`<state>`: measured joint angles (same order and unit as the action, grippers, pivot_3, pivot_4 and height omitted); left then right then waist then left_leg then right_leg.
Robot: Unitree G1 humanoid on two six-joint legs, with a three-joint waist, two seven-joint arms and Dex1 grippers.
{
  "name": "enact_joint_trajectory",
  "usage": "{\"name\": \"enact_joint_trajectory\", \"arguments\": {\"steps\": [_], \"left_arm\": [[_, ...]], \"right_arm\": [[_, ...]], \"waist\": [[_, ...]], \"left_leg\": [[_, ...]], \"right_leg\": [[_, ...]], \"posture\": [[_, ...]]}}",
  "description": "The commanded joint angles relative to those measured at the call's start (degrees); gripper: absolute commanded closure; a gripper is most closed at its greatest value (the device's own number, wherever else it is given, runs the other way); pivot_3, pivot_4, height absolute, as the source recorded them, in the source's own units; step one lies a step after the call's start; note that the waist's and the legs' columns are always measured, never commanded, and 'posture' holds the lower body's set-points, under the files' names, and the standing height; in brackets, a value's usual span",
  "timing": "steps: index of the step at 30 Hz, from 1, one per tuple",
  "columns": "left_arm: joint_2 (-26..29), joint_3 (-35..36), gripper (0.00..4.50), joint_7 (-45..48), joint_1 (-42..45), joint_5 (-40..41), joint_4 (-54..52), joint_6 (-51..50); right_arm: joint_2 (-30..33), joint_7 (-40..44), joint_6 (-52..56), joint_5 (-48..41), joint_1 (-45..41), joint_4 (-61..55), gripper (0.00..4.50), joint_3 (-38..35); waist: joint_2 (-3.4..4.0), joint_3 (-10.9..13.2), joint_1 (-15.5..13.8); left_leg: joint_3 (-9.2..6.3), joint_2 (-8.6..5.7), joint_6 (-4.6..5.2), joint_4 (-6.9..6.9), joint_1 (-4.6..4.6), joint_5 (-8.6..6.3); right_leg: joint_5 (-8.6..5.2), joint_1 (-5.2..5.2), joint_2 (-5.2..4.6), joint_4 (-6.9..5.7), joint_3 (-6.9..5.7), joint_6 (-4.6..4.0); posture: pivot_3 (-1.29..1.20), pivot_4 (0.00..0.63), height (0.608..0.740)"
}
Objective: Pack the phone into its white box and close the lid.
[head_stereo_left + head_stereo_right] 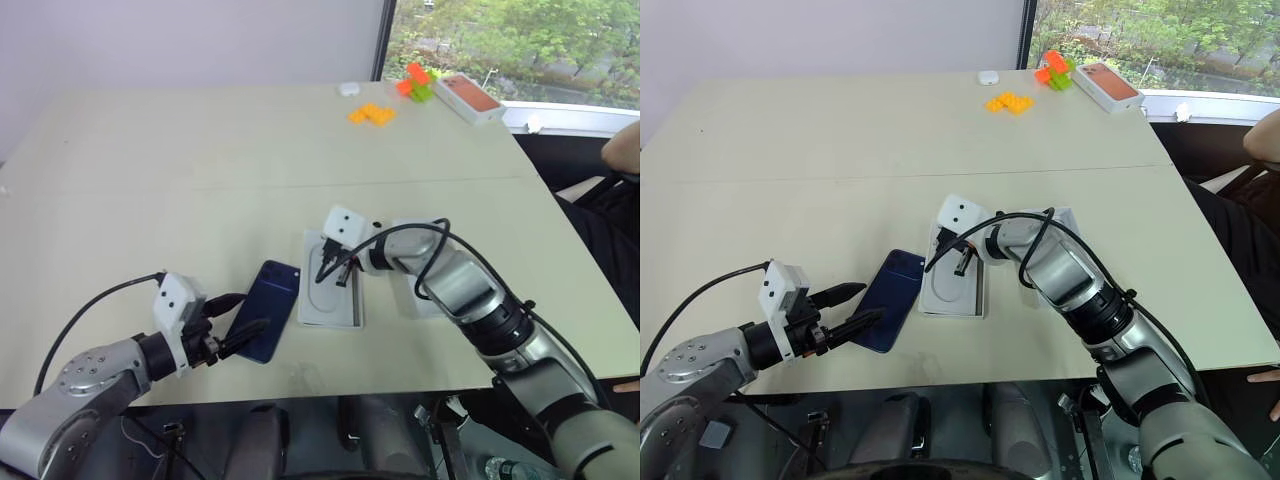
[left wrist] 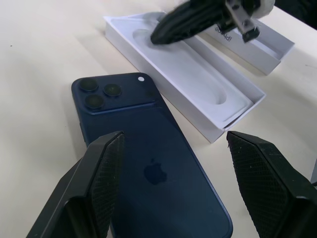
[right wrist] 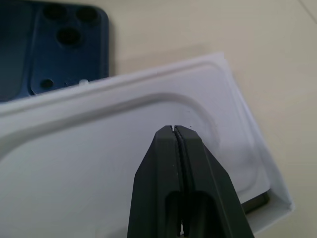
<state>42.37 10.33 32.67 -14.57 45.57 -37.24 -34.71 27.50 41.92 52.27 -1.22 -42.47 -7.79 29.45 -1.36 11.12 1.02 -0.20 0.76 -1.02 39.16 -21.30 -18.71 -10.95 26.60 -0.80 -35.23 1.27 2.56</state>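
- The phone lies flat on the pale counter near its front edge, back side up: a slim, glossy dark navy rectangle with rounded corners, a raised camera block with three lenses in one corner and a faint logo at mid-back.
- The white box sits just beside the phone on the robot's right, roughly parallel to it; it is shallow, with a thin white rim and a long oval recess pressed into the white surface inside.
- The left pincer has its two black fingers spread wide, both held above the phone; the left wrist view shows gaps between pads and phone.
- The right pincer is pressed fully together, holding nothing, its tip over the far end of the box's recess; I cannot tell whether it touches.
- Another white box part lies beyond the white box, partly hidden by the right arm.
- At the counter's far corner: orange blocks, a box with an orange-red top.
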Motion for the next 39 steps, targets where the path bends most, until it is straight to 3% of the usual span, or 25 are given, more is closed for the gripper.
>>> {"name": "enact_joint_trajectory", "arguments": {"steps": [1, 9, 18, 26, 29, 39], "left_arm": [[-0.36, 1.03, 0.99, 0.41, 0.12, -0.38, -1.31, 0.09], [-0.95, 0.63, 0.99, 0.46, 0.24, 0.03, -1.53, -0.41], [-0.93, 1.38, 0.99, 1.27, -0.28, -0.13, -1.31, -0.62], [-1.36, 3.67, 0.99, 0.53, -0.97, 0.22, -0.81, -0.99], [-2.00, 4.56, 0.99, 0.07, -0.66, 1.16, -0.77, -1.48], [-3.90, 6.25, 0.99, -2.70, 1.81, 4.80, 1.71, -5.45]], "right_arm": [[2.05, 1.27, 1.10, 0.61, 0.24, -3.85, 4.44, 0.29], [7.06, 3.34, 1.76, 2.03, 0.32, -6.69, 4.44, 1.08], [6.19, 5.26, -0.01, 0.17, 0.49, -10.89, 4.44, -0.85], [4.38, 2.44, -13.06, -2.34, 7.13, -15.23, 4.44, -9.15], [6.47, 2.77, -18.59, -2.84, 11.67, -15.81, 4.44, -12.71], [10.57, 6.02, -15.52, -7.65, 15.19, -15.95, 4.44, -18.96]], "waist": [[0.00, 0.00, 0.01], [-0.01, -0.01, 0.08], [-0.01, -0.01, 0.10], [-0.03, -0.02, -0.15], [-0.04, -0.03, -0.25], [-0.04, -0.04, 0.05]], "left_leg": [[0.00, -0.01, 0.00, 0.00, -0.01, 0.00], [0.00, -0.04, 0.00, 0.01, 0.03, 0.00], [0.00, -0.02, 0.00, 0.01, 0.05, 0.00], [-0.02, -0.03, 0.00, 0.04, 0.06, 0.00], [0.00, -0.05, 0.00, 0.06, 0.10, 0.00], [0.03, -0.03, 0.01, 0.07, 0.38, 0.00]], "right_leg": [[0.00, 0.00, -0.02, 0.01, 0.00, 0.00], [0.00, -0.02, 0.05, -0.01, -0.01, 0.00], [0.02, -0.02, 0.10, -0.05, -0.01, 0.00], [0.04, -0.07, 0.06, -0.04, -0.01, 0.02], [0.03, -0.13, 0.03, -0.03, 0.00, 0.01], [0.03, -0.27, 0.19, -0.20, 0.02, -0.07]], "posture": [[0.00, 0.150, 0.740], [0.00, 0.150, 0.740], [0.00, 0.150, 0.740], [0.00, 0.150, 0.740], [0.00, 0.150, 0.740], [0.00, 0.150, 0.740]]}}
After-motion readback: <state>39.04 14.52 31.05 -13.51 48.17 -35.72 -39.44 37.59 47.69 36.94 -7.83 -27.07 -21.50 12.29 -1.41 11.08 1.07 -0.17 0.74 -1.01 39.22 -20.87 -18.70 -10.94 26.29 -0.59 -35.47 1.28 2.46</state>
